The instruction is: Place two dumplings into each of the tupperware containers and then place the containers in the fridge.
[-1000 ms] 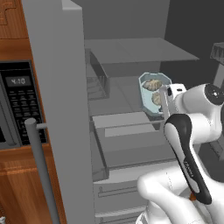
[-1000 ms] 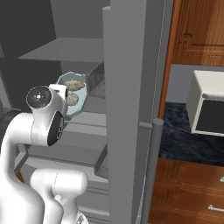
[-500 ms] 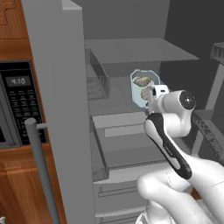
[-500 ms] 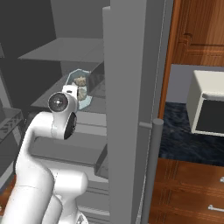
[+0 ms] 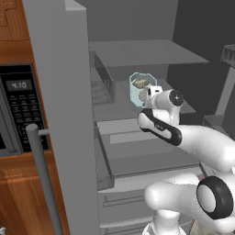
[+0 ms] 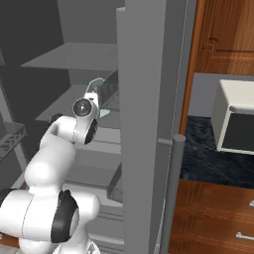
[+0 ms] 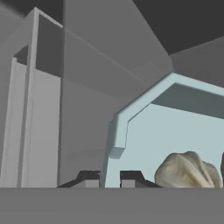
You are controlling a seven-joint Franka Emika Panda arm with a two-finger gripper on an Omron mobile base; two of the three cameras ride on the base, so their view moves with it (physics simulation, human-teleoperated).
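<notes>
The arm reaches into the open fridge [image 5: 137,55], and the gripper [image 7: 109,180] is closed tight on the rim of a pale-blue container [image 5: 139,88]. In the hand view the two dark fingertips [image 7: 89,179] pinch the container's edge between them at about 6 o'clock, and the tray [image 7: 175,144] spreads out toward 3 o'clock. One beige dumpling [image 7: 188,171] lies inside it, near 4 o'clock of that view.

In the left base view the container is held up in the air and tilted so that its inside faces the camera – it is above the middle shelf [image 5: 151,137], and I cannot tell that it touches it. Dumplings [image 5: 140,84] show inside it. In the right base view the container [image 6: 97,85] is at about 2 o'clock of the wrist, just beside the fridge door [image 6: 149,124].
</notes>
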